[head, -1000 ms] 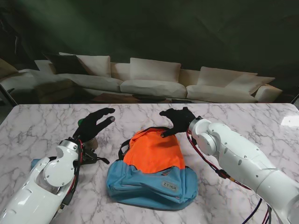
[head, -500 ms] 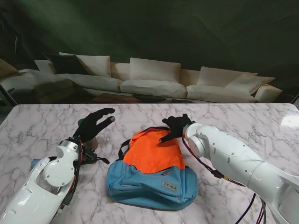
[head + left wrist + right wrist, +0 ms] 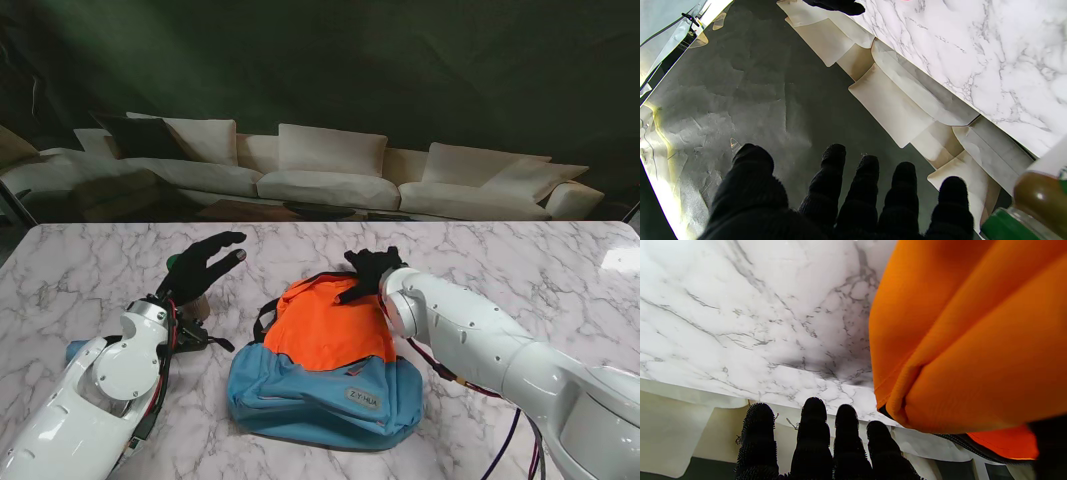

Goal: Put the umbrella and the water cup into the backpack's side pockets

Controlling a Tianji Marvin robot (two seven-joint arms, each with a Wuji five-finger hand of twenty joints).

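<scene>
A: Where was the backpack [image 3: 325, 362]?
B: Flat at lower centre of the stand's frame, orange half farther off. The cup [image 3: 1023, 203] showed partly behind the left hand; no umbrella seen.
A: The step?
B: Likely steadying the bag. Next called for exposing a side pocket.
A: The hands?
B: Right hand [image 3: 368, 272] spread on the bag's top edge, gripping nothing; left hand [image 3: 200, 264] open, raised, empty

The backpack [image 3: 325, 365], orange above and blue below, lay flat at the middle of the marble table [image 3: 90, 260]. A bottle-like cup [image 3: 1033, 200] stood toward the table's left edge.
</scene>
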